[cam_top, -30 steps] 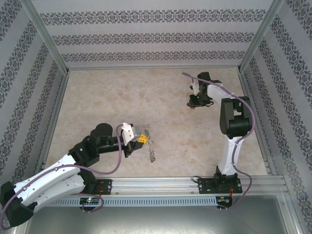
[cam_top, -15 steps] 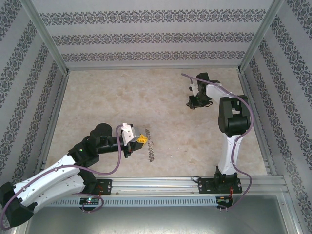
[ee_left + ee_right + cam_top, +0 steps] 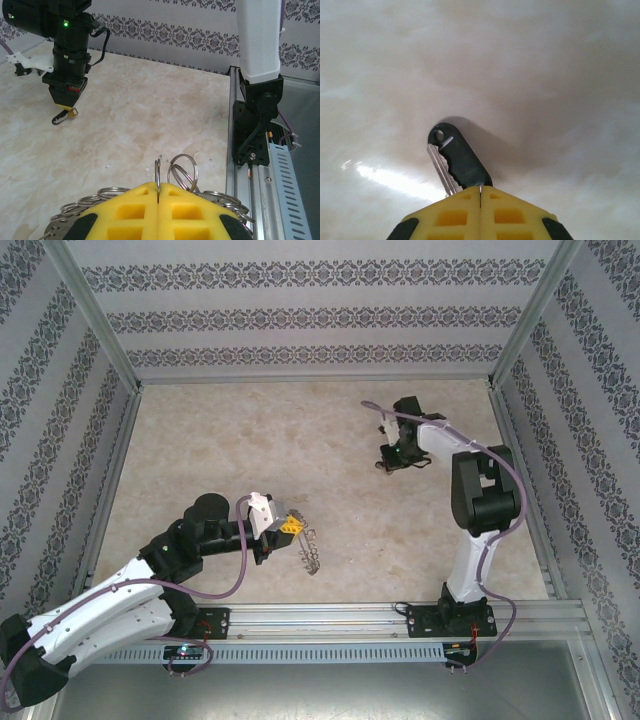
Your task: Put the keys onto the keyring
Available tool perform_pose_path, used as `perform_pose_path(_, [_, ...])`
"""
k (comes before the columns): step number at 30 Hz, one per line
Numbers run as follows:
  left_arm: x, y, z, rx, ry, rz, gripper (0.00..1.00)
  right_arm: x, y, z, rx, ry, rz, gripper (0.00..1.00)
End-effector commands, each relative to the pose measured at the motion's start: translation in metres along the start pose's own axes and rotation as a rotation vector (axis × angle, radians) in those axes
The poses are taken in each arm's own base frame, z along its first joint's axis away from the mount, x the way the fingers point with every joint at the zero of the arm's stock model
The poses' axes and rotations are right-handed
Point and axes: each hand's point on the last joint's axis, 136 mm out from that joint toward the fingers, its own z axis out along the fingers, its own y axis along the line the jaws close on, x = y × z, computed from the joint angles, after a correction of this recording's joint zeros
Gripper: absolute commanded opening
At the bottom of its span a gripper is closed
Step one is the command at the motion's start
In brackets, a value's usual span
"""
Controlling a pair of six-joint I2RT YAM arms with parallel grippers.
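Observation:
My left gripper [image 3: 158, 189] is shut, its yellow pads pinching one thin wire loop of the keyring [image 3: 183, 171]. More of the ring's loops fan out beside and under the pads. From above, the keyring [image 3: 311, 552] hangs off the left gripper [image 3: 291, 525] well above the table, front centre. My right gripper [image 3: 480, 189] is shut on the key [image 3: 461, 160]; its black head with a hole and its silvery blade stick out past the pads, close above the table. That gripper [image 3: 385, 462] stands at the back right, pointing down, and the key [image 3: 60, 119] dangles under it.
Patterned walls [image 3: 320, 315] close in the marble table on three sides. An aluminium rail [image 3: 330, 618] runs along the near edge, with the right arm's base [image 3: 257, 120] bolted to it. Open table lies between the two grippers.
The right gripper has shut on the key and shifted a little left and nearer. The left gripper holds the keyring in nearly the same place.

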Motion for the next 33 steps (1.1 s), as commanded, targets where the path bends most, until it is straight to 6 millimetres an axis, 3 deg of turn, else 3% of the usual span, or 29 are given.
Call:
perform_pose_path(1, [-0.019,-0.008,-0.003,0.029,-0.083,0.017,0.0,-0.002,0.038,-0.02,0.015,-0.071,-0.096,0.0])
perform_pose_path(8, [-0.015,-0.006,-0.003,0.014,-0.067,-0.001,0.0,0.038,0.102,-0.021,-0.008,-0.039,-0.175,0.0])
perform_pose_path(15, [-0.012,-0.003,-0.004,-0.005,-0.05,-0.011,0.0,0.077,0.147,-0.016,-0.098,0.005,-0.181,0.0])
perform_pose_path(20, [-0.012,-0.002,-0.005,-0.013,-0.042,-0.013,0.0,0.089,0.152,-0.024,-0.121,0.039,-0.168,0.16])
perform_pose_path(24, [-0.012,-0.002,-0.005,-0.015,-0.046,-0.011,0.0,0.09,0.144,-0.043,-0.086,0.024,-0.167,0.28])
perform_pose_path(28, [-0.011,-0.002,-0.004,-0.013,-0.044,-0.013,0.0,0.089,0.136,-0.048,-0.077,0.029,-0.162,0.3])
perform_pose_path(33, [-0.008,0.0,-0.005,-0.027,-0.03,-0.022,0.0,0.096,0.141,-0.037,-0.113,0.095,-0.181,0.3])
